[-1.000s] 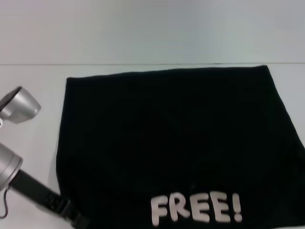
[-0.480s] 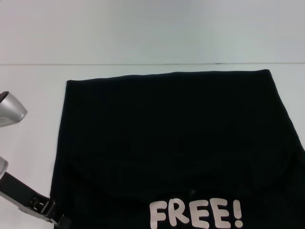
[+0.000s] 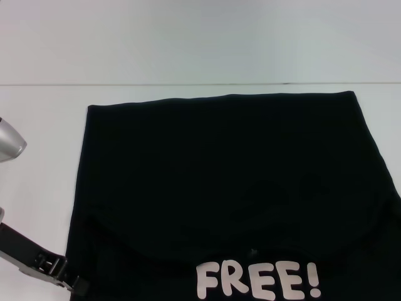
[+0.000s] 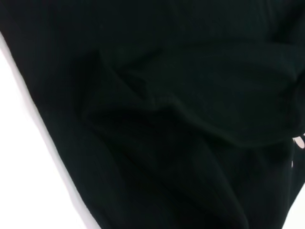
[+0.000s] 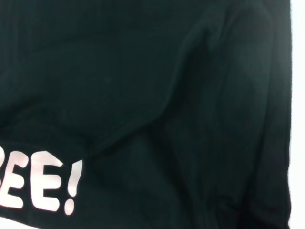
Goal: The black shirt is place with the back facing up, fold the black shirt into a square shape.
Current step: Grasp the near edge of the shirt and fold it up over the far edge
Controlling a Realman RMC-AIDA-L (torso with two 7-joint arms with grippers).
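**Folding the near edge of the black shirt up over itself**

Lying flat on the white table, the black shirt fills most of the head view, its far edge straight and parallel to the table's far line, its left edge running down toward the robot. The near part is turned over onto the rest: a curved fold line crosses the cloth from the left side to the right, and below it the cream "FREE!" lettering faces up. That printed face showing on a shirt meant to lie back-up suggests the lower portion is being carried forward to shorten the garment toward a square, which would explain why both wrist cameras sit so close over the fabric.

The left arm enters at the lower left of the head view, its black wrist section reaching the shirt's near left corner. The left gripper itself is visible there, but the left wrist view shows only rumpled black cloth and a strip of table, so I cannot tell whether it is open or holding the fabric. The right gripper is out of the head view; its wrist camera shows the shirt's right portion with the end of the lettering, and no fingers.

The fabric looks soft, matte, unmarked apart from the print, with shallow creases along the fold
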